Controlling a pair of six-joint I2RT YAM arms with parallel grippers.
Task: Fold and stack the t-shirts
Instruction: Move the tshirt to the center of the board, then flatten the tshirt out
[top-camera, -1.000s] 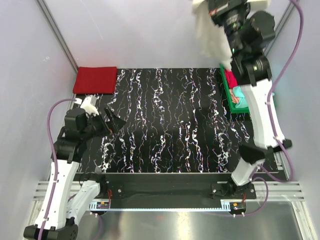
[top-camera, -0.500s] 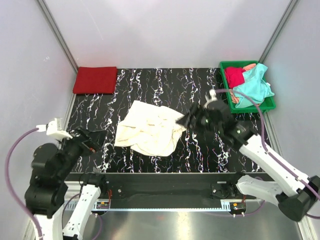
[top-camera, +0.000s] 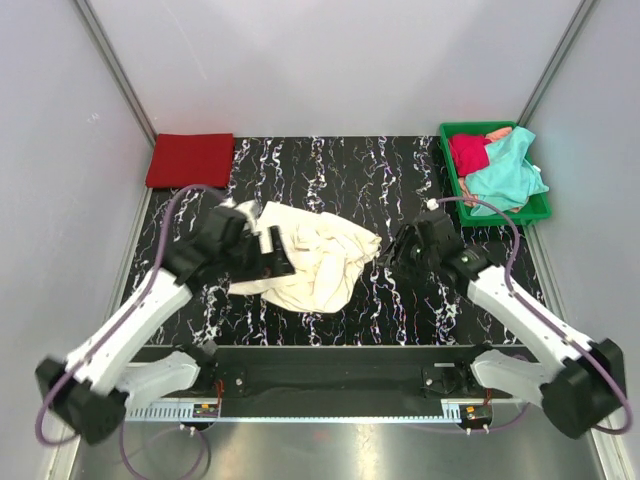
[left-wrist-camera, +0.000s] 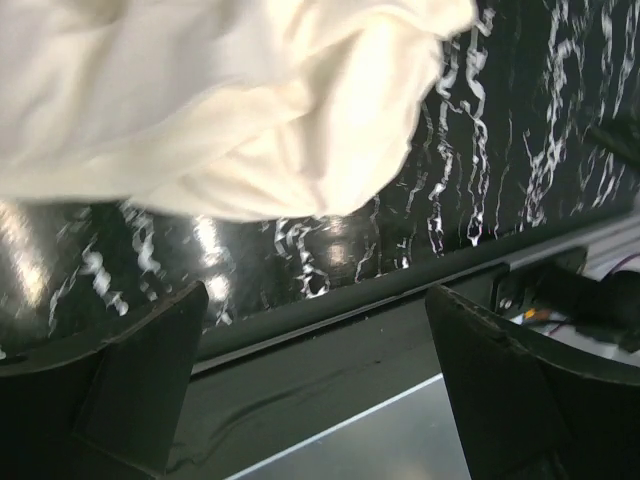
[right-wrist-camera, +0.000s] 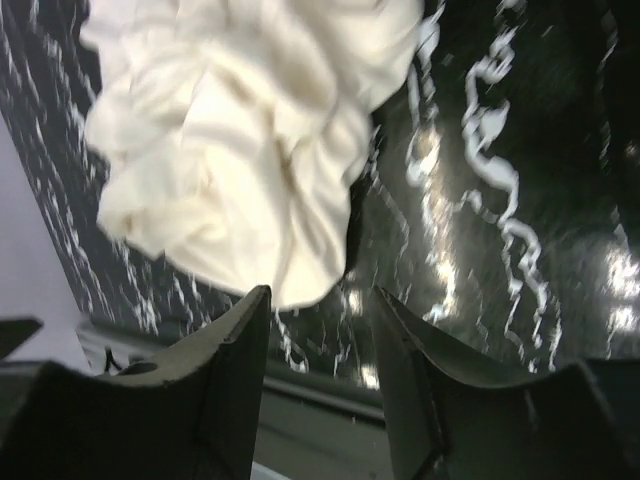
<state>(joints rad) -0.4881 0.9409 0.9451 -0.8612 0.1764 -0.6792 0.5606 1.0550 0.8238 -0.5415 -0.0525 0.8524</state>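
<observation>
A large cream-white t-shirt (top-camera: 315, 262) lies crumpled left of the table's middle. My left gripper (top-camera: 275, 265) hovers over its left edge, open wide and empty; in the left wrist view (left-wrist-camera: 315, 330) the cloth (left-wrist-camera: 230, 100) lies beyond the fingers. My right gripper (top-camera: 388, 254) is at the shirt's right edge, jaws apart with nothing between them (right-wrist-camera: 320, 320), and the cream cloth (right-wrist-camera: 250, 130) sits just ahead. A folded red t-shirt (top-camera: 190, 160) rests at the back left corner. A crimson t-shirt (top-camera: 467, 153) and a teal one (top-camera: 505, 178) lie bundled in the tray.
A green plastic tray (top-camera: 456, 195) stands at the back right corner. Metal frame posts and grey walls close in the back and both sides. The table's front edge (left-wrist-camera: 400, 275) and a metal rail run just below the shirt.
One second ago my right gripper held the cream shirt high at the back right. The shirt now lies on the table, released. My left arm has swung in to its left edge.
</observation>
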